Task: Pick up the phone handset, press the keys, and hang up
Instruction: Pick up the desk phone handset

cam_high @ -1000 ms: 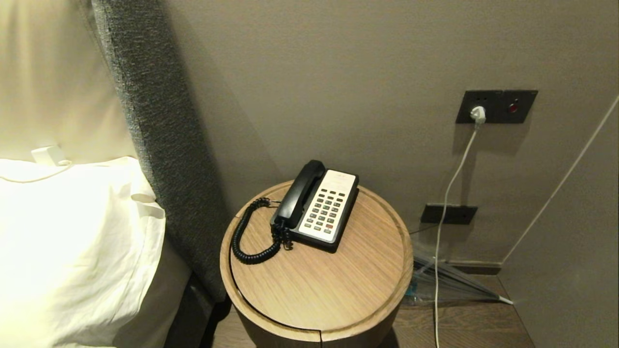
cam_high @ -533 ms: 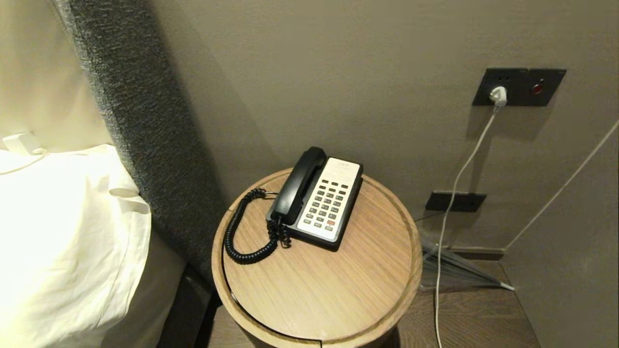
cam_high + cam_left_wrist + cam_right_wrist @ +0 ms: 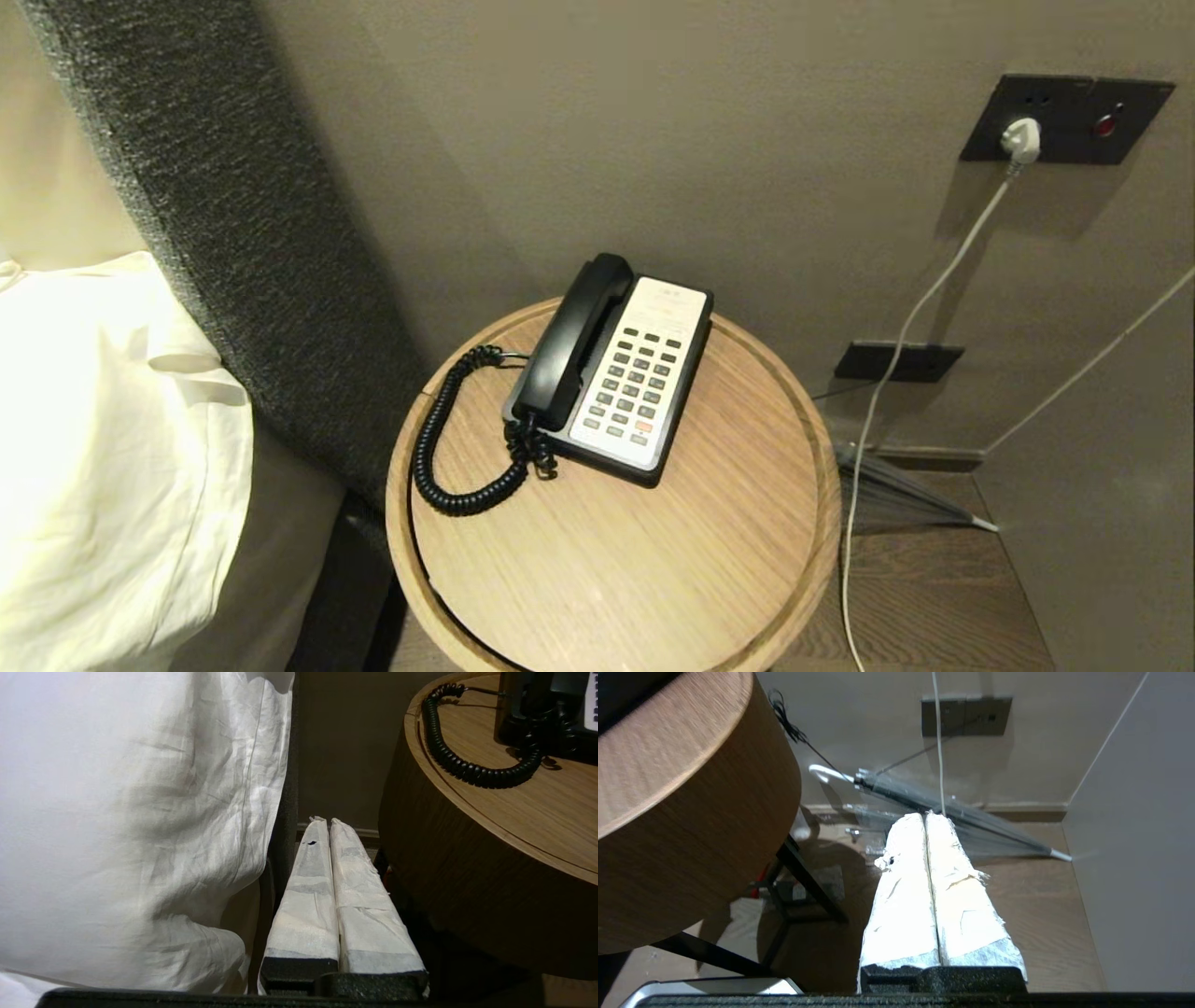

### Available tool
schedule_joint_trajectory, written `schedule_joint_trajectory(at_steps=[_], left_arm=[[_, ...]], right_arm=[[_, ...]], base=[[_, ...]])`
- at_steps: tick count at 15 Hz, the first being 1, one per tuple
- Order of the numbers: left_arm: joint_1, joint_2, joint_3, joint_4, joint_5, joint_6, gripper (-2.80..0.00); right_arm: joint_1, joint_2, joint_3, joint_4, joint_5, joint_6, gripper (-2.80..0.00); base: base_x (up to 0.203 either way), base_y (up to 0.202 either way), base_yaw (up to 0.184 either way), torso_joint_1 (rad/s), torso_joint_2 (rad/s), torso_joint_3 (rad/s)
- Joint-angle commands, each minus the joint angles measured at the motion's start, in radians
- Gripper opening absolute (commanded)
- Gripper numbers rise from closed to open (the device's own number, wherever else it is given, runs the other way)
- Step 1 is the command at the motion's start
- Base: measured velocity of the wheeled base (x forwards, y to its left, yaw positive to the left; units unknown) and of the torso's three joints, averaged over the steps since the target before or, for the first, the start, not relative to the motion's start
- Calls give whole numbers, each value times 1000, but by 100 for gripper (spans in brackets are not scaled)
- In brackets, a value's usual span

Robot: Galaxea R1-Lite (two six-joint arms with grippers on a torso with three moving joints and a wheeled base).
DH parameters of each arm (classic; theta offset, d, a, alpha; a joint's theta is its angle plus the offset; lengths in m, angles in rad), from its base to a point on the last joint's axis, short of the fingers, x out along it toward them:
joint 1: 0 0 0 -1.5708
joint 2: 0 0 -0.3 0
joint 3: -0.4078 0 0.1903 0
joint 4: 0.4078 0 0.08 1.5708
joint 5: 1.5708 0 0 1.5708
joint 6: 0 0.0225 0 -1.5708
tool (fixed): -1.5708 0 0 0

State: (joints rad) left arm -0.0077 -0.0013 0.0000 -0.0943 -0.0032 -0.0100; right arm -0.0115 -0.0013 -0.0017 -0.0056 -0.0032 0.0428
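Observation:
The black phone handset [image 3: 569, 345] lies in its cradle on the left side of the phone base [image 3: 644, 383], whose light keypad [image 3: 635, 387] faces up. A black coiled cord [image 3: 448, 457] loops from the handset's near end across the round wooden side table [image 3: 653, 569]. Neither arm shows in the head view. My left gripper [image 3: 327, 822] is shut and empty, low down between the bed and the table, below the table top; the coiled cord [image 3: 467, 767] shows above it. My right gripper [image 3: 925, 815] is shut and empty, low beside the table's right side, over the floor.
A bed with a white pillow [image 3: 93, 448] and a grey padded headboard [image 3: 243, 243] stands left of the table. A wall socket [image 3: 1064, 121] with a white plug and cable [image 3: 896, 355] is on the back wall, right of the table. A folded clear umbrella [image 3: 952, 807] lies on the wooden floor.
The whole head view has shifted: the camera has tilted down and come closer, so table and phone look larger and higher. The phone itself has not moved.

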Motion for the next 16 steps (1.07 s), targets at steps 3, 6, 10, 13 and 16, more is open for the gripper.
schedule_joint_trajectory(at_steps=[3, 6, 10, 13, 16], left_arm=[[0, 1, 38, -1, 0, -1, -280], [0, 1, 38, -1, 0, -1, -280], [0, 1, 38, -1, 0, -1, -280], [0, 1, 38, -1, 0, -1, -280], [0, 1, 38, 1, 0, 15, -280]], right_arm=[[-1, 1, 0, -1, 0, 0, -280], [-1, 1, 0, -1, 0, 0, -280], [-1, 1, 0, -1, 0, 0, -280], [-1, 1, 0, -1, 0, 0, -280], [-1, 1, 0, -1, 0, 0, -280]], base=[[0, 0, 0, 2, 4, -199], [0, 0, 0, 3, 6, -196], [0, 0, 0, 1, 4, -199], [0, 0, 0, 2, 2, -199], [0, 0, 0, 3, 5, -104]])
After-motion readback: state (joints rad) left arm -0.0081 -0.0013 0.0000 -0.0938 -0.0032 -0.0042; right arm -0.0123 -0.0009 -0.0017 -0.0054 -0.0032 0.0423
